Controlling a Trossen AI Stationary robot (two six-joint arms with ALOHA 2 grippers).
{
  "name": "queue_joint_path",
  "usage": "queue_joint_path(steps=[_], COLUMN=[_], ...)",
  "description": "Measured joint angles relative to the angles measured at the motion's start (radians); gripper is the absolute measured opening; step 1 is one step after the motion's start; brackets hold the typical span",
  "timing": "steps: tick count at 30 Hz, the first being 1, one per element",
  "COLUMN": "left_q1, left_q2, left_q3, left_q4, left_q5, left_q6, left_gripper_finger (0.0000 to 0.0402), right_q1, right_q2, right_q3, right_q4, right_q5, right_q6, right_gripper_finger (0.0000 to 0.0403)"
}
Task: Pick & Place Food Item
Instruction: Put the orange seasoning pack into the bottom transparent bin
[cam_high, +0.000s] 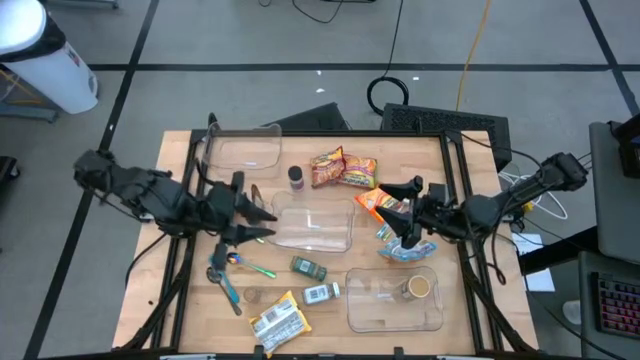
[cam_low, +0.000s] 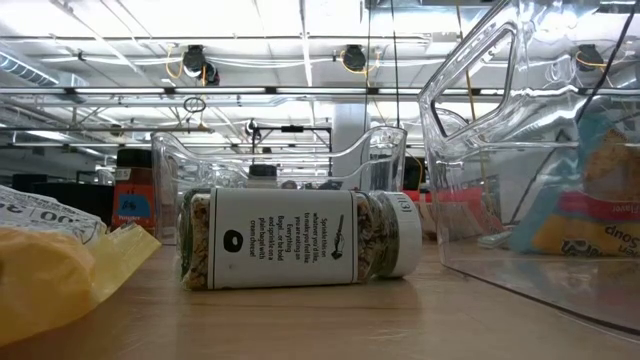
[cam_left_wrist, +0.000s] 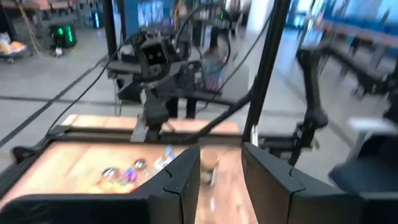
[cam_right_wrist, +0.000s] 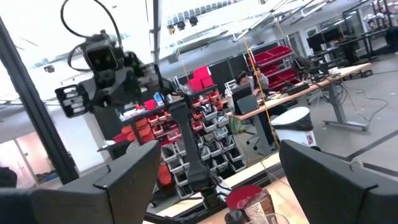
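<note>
The right pincer (cam_high: 408, 192), spread wide and empty, hangs right of centre over the orange snack bag (cam_high: 383, 205), nearer than the half-parted left pincer (cam_high: 262, 222).

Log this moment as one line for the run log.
left end effector: raised at clear plastic tray's left edge, empty | right end effector: open, above orange snack bag | nothing held

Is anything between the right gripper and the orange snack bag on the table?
Nothing visible does. In the high view the open right gripper is right at the edge of the orange snack bag, with no object between them. A blue packet lies just beside. The left gripper is moving opposite.
</note>
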Motion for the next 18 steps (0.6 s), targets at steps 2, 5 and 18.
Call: queue_joint_path(steps=[2, 5, 18], left_q1=[0.002, 0.009, 0.122], left_q2=[-0.03, -0.063, -0.048], left_q3=[-0.119, -0.292, -0.667], left_q4=[0.17, 0.399, 1.138], left_q5=[0.001, 0.003, -0.279], left_q6=[-0.006, -0.01, -0.36], left_gripper_finger=[0.0122, 0.0122, 0.0122], right_q1=[-0.007, -0.015, -0.019], right_q2=[0.001, -0.002, -0.06], right_q3=[0.0, 0.0, 0.0], right_q4=[-0.001, 0.0, -0.001], right_q5=[0.0, 0.0, -0.002], right_q6=[0.0, -0.01, -0.308], right_gripper_finger=[0.032, 0.032, 0.032])
